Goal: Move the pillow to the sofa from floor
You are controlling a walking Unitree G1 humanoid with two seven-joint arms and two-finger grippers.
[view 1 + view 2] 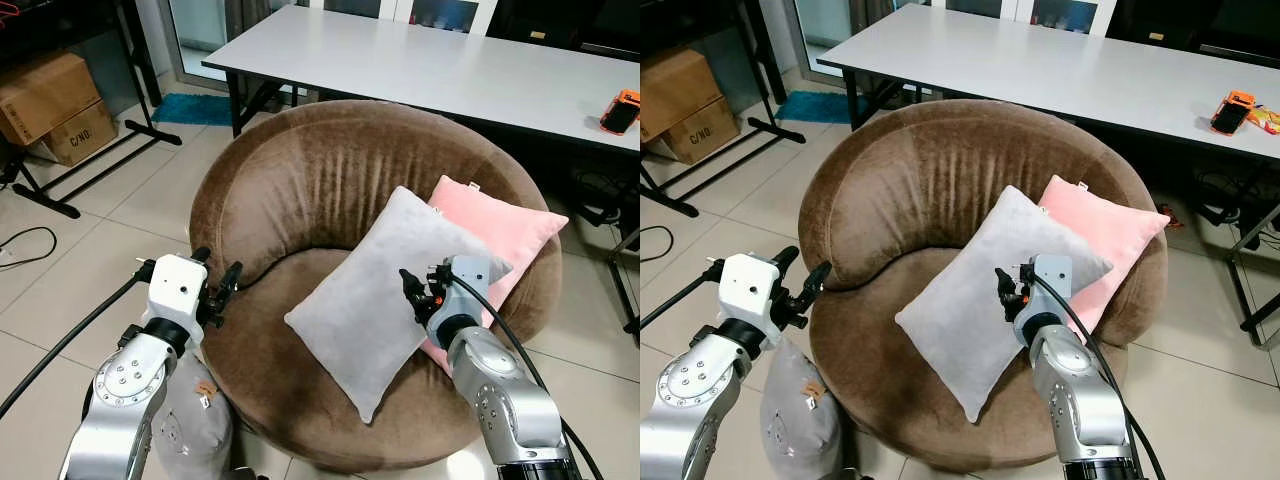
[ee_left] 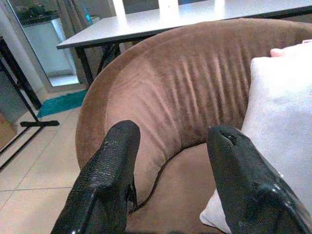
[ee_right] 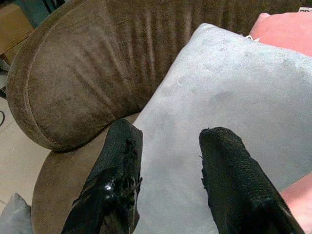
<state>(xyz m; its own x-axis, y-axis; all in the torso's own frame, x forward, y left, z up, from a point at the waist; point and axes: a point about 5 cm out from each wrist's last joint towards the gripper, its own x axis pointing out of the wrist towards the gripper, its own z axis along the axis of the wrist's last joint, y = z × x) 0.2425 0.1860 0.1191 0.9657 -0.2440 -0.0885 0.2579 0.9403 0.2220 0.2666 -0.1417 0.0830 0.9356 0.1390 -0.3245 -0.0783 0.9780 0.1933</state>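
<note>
A light grey pillow [image 1: 375, 295] lies tilted on the seat of the round brown sofa [image 1: 320, 170], leaning over a pink pillow [image 1: 500, 225] behind it. Another grey pillow [image 1: 190, 425] rests on the floor against the sofa's front left side, under my left arm. My left gripper [image 1: 217, 280] hovers open at the sofa's left rim, its fingers [image 2: 105, 180] apart and empty. My right gripper [image 1: 420, 285] is held open just above the light grey pillow [image 3: 229, 97] on the seat, holding nothing.
A long white table [image 1: 430, 60] stands right behind the sofa with an orange device [image 1: 622, 110] on it. Cardboard boxes [image 1: 50, 105] and a black stand [image 1: 100, 160] sit at the left. A cable [image 1: 25, 240] lies on the tiled floor.
</note>
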